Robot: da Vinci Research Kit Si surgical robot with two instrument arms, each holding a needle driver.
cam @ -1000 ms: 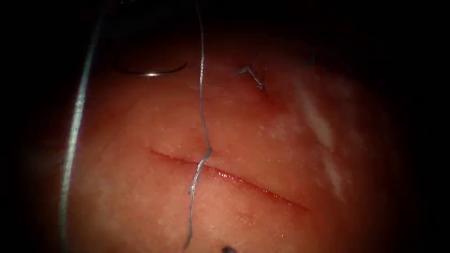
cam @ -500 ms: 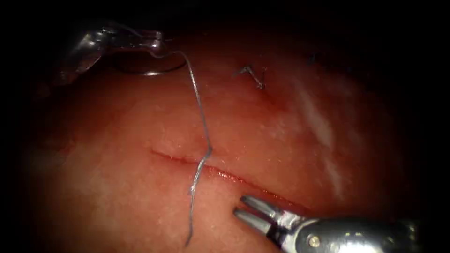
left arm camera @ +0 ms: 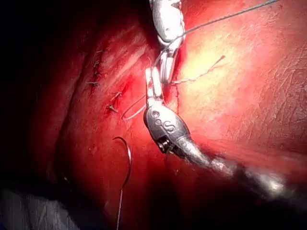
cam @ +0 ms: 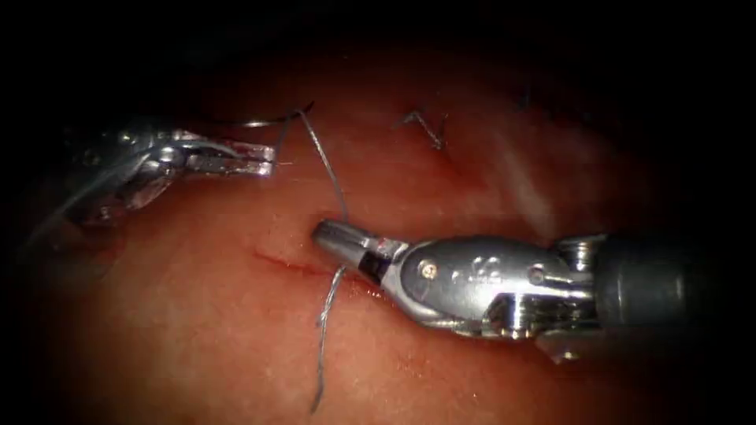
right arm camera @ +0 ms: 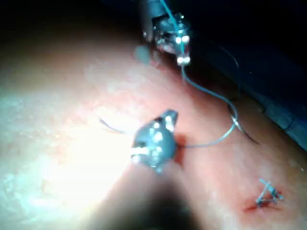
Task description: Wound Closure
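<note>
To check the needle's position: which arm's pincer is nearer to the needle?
Left. The left pincer lies just below the needle resting on the tissue; the right pincer is farther, at the cut.

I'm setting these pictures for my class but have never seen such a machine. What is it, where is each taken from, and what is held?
It is a surgical practice robot: two thin arms, each ending in two small jaws. One picture looks down through an endoscope; the other two look along each arm from close up. Below lies pork tissue with a cut. The left tool holds the thread, which crosses the cut. The right tool, jaws shut, rests its tip where thread meets cut; whether it grips anything is unclear. The needle lies free on the tissue, up left of the cut.
</note>
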